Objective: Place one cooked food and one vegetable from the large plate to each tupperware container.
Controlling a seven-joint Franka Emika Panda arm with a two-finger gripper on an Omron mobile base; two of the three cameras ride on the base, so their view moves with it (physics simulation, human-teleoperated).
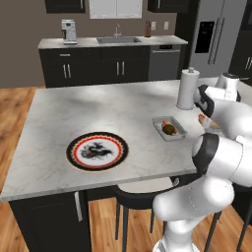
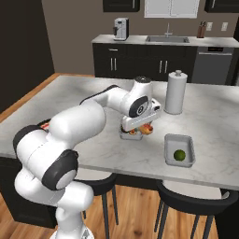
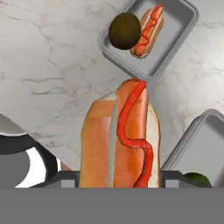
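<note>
**Sausage bun carried between 2 trays**

Claw of the white arm is clamped on the long tan hot dog with a red sauce squiggle, gripping it across its near end so that the bun points away from the hand. The hold looks like a carry, because the bun hangs above the pale marble counter and rests on nothing.

Just beyond its far tip lies 1 shallow grey rectangular tray. It already has its pair: a dark round vegetable beside a second sauced hot dog. That container needs nothing more.

The other grey tray sits off to the side of the hand. In the right base view it holds just 1 round green vegetable, so it lacks a cooked food. The held bun is judged to be meant for it.

The wide round plate with a black rim and red-orange band lies well apart toward the counter's other end. Its white centre is bare, so this looks like the last delivery.
</note>
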